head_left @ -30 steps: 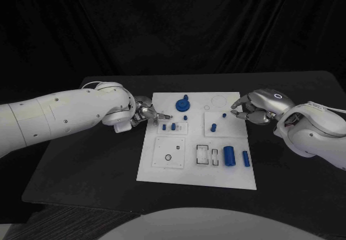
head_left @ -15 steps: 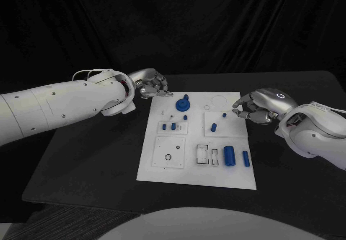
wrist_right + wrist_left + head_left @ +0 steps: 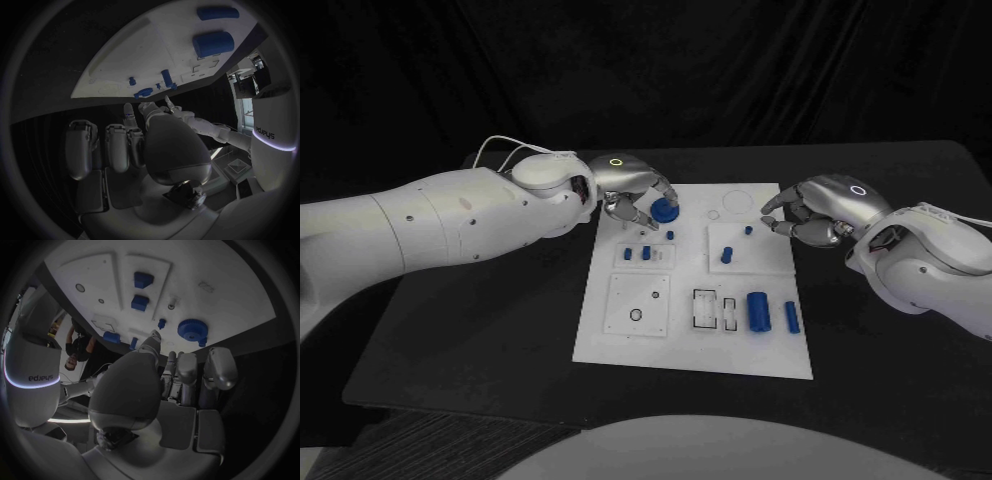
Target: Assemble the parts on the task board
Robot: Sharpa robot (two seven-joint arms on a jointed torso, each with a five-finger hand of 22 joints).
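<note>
My left hand (image 3: 629,190) hovers over the far left part of the white task board (image 3: 629,345) on the black worktop (image 3: 473,330), fingers held above the round blue gear (image 3: 665,209) standing there, though I cannot tell whether they touch it. My right hand (image 3: 816,212) sits at the board's far right edge with fingers curled in and nothing in them. Small blue pegs (image 3: 638,253) stand mid-board, and two blue cylinders (image 3: 759,311) lie nearer me on the right.

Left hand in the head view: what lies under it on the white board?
The round blue gear-like part shows beneath the left hand, at the far end of the white task board. The fingers cover part of it, so contact cannot be told.
</note>
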